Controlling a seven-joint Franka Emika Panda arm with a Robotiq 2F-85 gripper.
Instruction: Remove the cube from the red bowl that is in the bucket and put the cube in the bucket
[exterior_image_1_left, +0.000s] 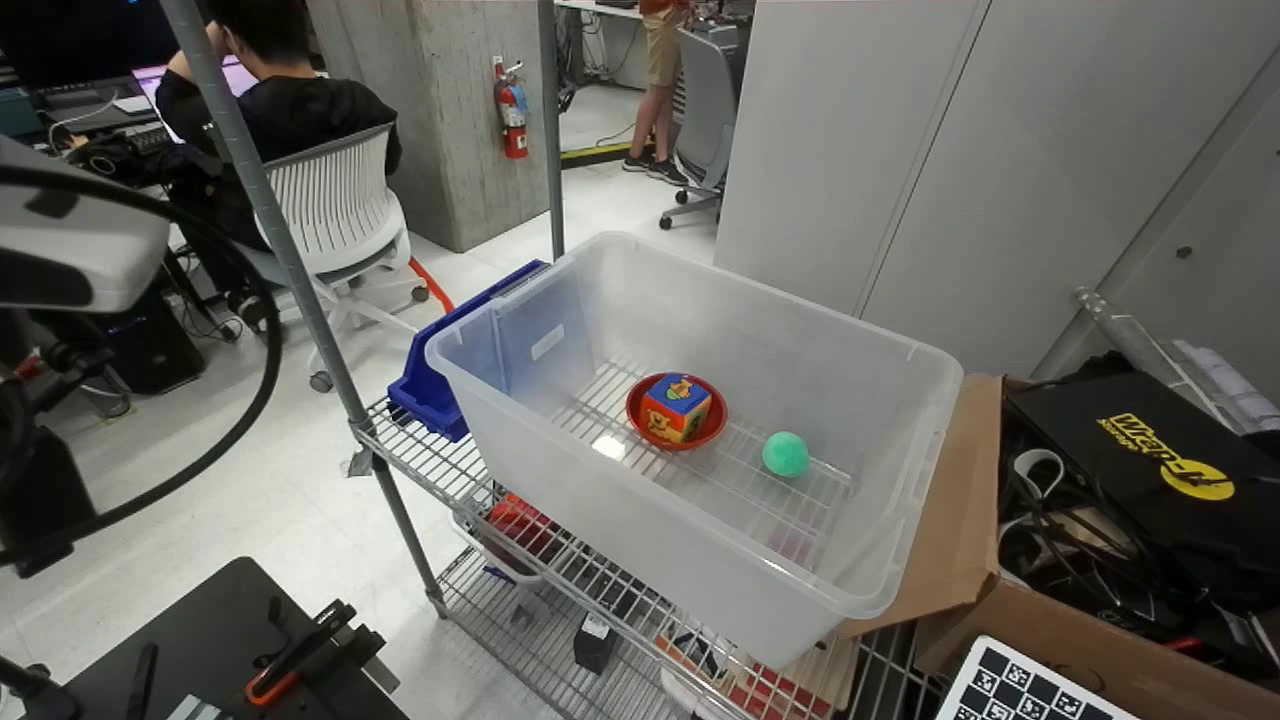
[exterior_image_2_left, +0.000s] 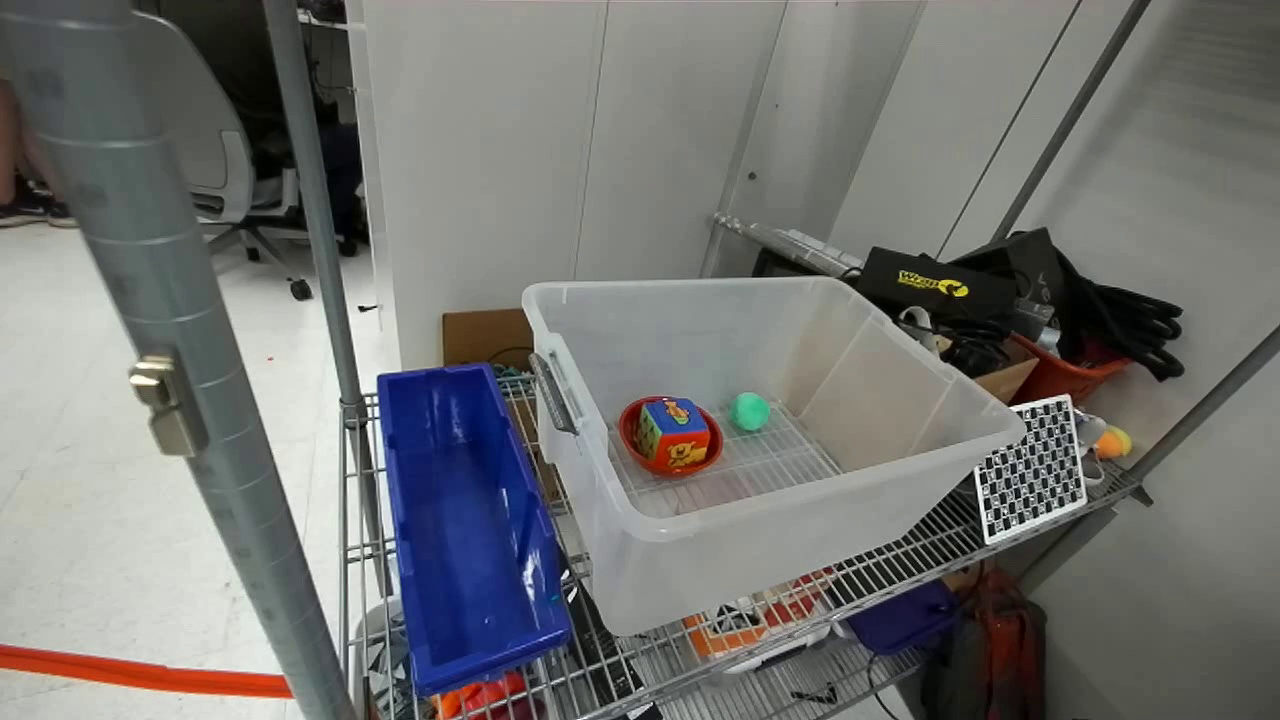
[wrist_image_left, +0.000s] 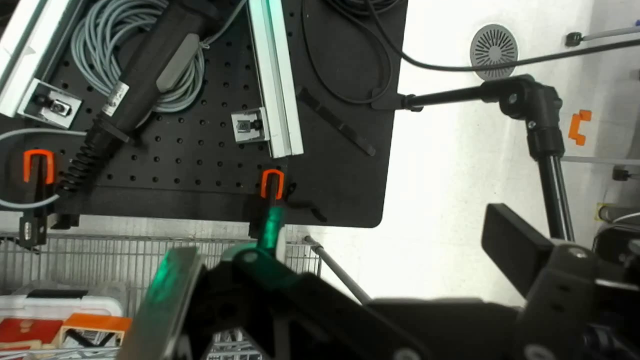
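Exterior views, both of them, show the cube (exterior_image_1_left: 677, 408) sitting in the red bowl (exterior_image_2_left: 629, 430), which rests on the floor of the bucket (exterior_image_1_left: 640, 540). A green ball (exterior_image_1_left: 786, 454) lies on that floor near the bowl, apart from it. Just beside the bucket stands a blue bin (exterior_image_2_left: 470, 530); past the opposite end are a cardboard box (exterior_image_1_left: 950, 520), a black case (exterior_image_1_left: 1100, 430) with yellow lettering and a patterned calibration board (exterior_image_2_left: 1030, 470). The bucket's walls ring the bowl, and in an exterior view a grey rack post (exterior_image_1_left: 290, 260) rises between the arm (exterior_image_1_left: 80, 240) and the bucket. All this sits at the bench (exterior_image_1_left: 430, 462) (a wire shelf, with more things on the level below). Pale panels (exterior_image_2_left: 480, 150) close off the back; elsewhere a seated person (exterior_image_1_left: 320, 110) and a fire extinguisher (exterior_image_1_left: 512, 115) on a concrete column (exterior_image_1_left: 420, 120). The arm is at the picture's edge, well apart from the bucket. Its wrist view looks down past the pincer (wrist_image_left: 340, 240), jaws parted wide, onto a black perforated board (wrist_image_left: 210, 165) bearing coiled grey cable (wrist_image_left: 92, 55) and a black handheld device (wrist_image_left: 145, 75).
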